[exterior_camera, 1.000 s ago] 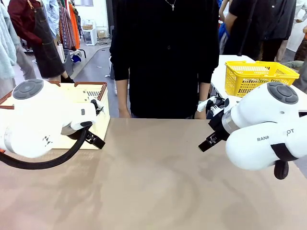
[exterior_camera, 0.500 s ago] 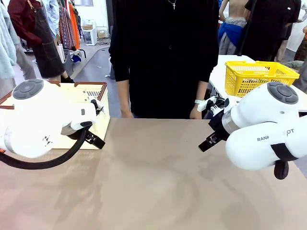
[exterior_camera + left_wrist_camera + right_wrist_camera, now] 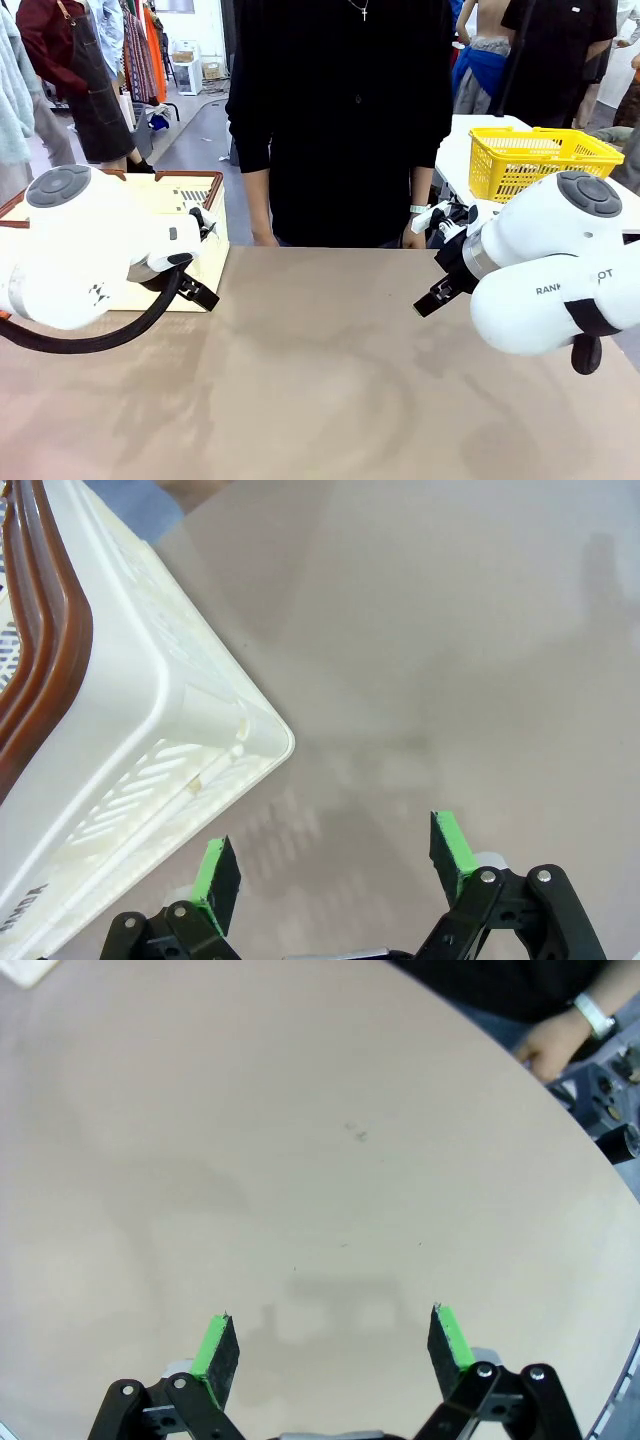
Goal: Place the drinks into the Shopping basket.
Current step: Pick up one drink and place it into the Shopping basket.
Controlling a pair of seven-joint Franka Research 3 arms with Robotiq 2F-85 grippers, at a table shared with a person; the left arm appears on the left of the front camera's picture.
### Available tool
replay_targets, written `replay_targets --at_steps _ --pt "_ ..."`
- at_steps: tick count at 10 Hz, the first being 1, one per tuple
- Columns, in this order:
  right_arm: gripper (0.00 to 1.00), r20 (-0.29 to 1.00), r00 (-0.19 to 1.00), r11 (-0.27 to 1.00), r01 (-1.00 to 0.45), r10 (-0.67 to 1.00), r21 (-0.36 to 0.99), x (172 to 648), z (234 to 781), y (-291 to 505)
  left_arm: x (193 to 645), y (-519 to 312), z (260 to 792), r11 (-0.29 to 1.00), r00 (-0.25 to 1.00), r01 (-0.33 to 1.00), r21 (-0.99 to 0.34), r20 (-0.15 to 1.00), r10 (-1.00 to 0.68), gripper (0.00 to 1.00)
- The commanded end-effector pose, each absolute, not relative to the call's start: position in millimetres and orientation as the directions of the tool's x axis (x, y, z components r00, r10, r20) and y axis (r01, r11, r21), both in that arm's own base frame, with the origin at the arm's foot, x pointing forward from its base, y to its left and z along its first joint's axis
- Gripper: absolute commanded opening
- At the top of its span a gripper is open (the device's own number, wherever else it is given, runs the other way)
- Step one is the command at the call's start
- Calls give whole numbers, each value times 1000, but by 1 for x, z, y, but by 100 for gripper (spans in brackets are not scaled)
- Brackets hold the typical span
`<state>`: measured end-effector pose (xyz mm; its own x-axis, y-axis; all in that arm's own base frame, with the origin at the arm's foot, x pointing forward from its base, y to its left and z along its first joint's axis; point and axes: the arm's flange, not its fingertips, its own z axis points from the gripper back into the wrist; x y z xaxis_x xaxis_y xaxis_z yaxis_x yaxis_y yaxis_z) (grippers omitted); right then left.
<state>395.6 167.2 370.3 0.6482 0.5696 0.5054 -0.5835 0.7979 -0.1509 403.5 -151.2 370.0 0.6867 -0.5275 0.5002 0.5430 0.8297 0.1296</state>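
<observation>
Both jaws stand wide apart and empty: left gripper [image 3: 335, 865], right gripper [image 3: 330, 1345]. You've got the Shopping basket [image 3: 130, 710] just beside your left one, well apart from the right.

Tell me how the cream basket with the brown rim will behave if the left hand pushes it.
The basket is probably light for its size: thin, slotted plastic walls. It looks stiff, given the thick rim and moulded corner. On the smooth table it would likely slide rather than tip, being wide.
</observation>
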Motion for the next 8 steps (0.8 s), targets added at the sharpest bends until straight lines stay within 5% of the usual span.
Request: replay_targets --at_steps 1,3,4,6,8 --pt "100 492 668 728 -679 559 95 376 379 166 394 -152 380 809 734 587 -20 435 -522 100" --pt "100 375 805 766 -572 459 292 341 412 151 371 -158 415 836 878 448 -316 329 -347 100" --pt "100 370 855 695 -514 364 503 319 446 126 351 -154 443 776 904 423 -469 279 -324 100" --pt "100 383 898 627 -428 216 650 286 483 70 323 -108 493 513 895 442 -736 327 -303 100" --pt "100 420 907 513 -364 8 777 251 502 -20 301 -9 530 277 906 423 -863 407 -119 100"
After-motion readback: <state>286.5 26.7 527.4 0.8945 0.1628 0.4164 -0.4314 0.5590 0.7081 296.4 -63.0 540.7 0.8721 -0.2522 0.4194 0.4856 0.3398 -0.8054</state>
